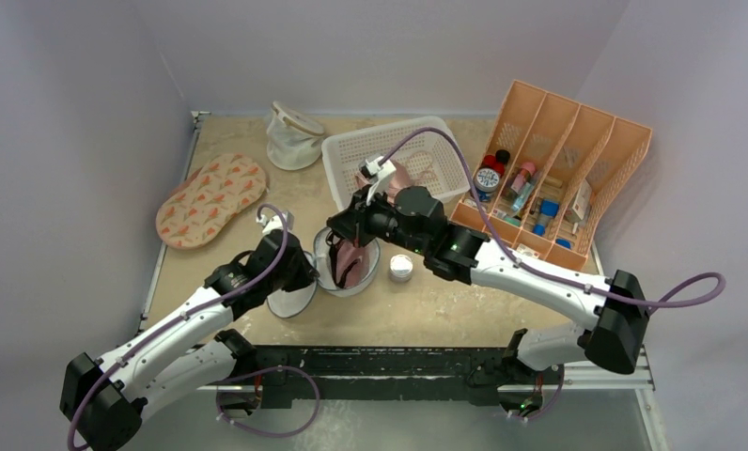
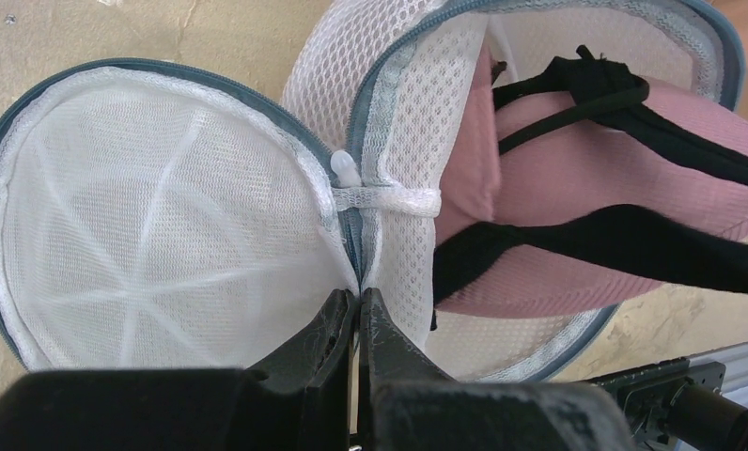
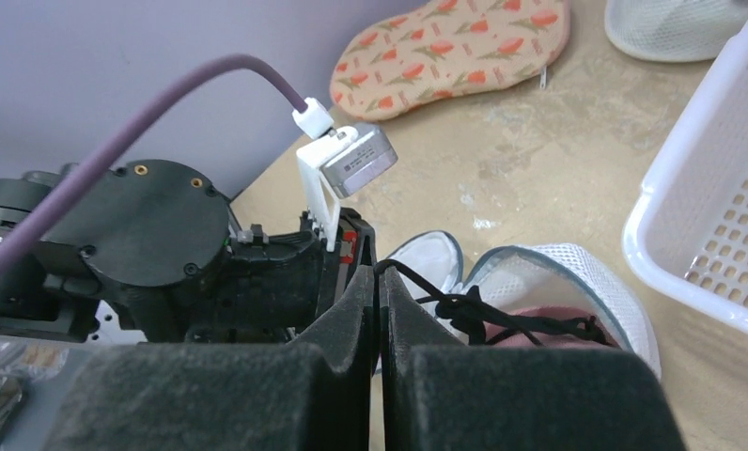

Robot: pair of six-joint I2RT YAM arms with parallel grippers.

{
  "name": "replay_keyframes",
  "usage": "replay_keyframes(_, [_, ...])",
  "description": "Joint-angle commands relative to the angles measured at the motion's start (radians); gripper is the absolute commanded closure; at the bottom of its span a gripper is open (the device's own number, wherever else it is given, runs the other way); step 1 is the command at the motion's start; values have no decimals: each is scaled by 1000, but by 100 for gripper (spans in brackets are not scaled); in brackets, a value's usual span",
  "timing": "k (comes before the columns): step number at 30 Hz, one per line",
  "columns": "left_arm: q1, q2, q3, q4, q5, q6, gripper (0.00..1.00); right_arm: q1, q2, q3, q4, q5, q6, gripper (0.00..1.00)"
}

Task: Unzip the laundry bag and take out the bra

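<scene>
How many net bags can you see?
2. The open laundry bag lies in the middle with the pink bra inside. The mesh pouch stands at the back, beside the white basket. No others show.

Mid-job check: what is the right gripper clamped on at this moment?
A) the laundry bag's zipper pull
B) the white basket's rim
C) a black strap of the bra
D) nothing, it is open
C: in the right wrist view the right gripper is shut, and a black strap of the bra runs from its tip down into the open laundry bag.
</scene>
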Motion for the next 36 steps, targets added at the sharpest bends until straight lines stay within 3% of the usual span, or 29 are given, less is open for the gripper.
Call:
replay_keyframes(1, [1,-15,20,20,-2,0,100,0,-59,43,52,40,-15,100])
replay_keyframes(14, [0,-15,16,18,-6,-8,100,0,-141,225,2,150,-163,100])
replay_keyframes(28, [1,-16,14,21,-6,-5,100,-10,-76,462,20,277,-371,100])
replay_keyframes(32, [1,-11,14,22,-3,-2,100,-47,-21,516,14,321,-427,100])
replay_keyframes(36, [0,-17,8,29,1,-2,100,-151,22,541,14,244,-399,100])
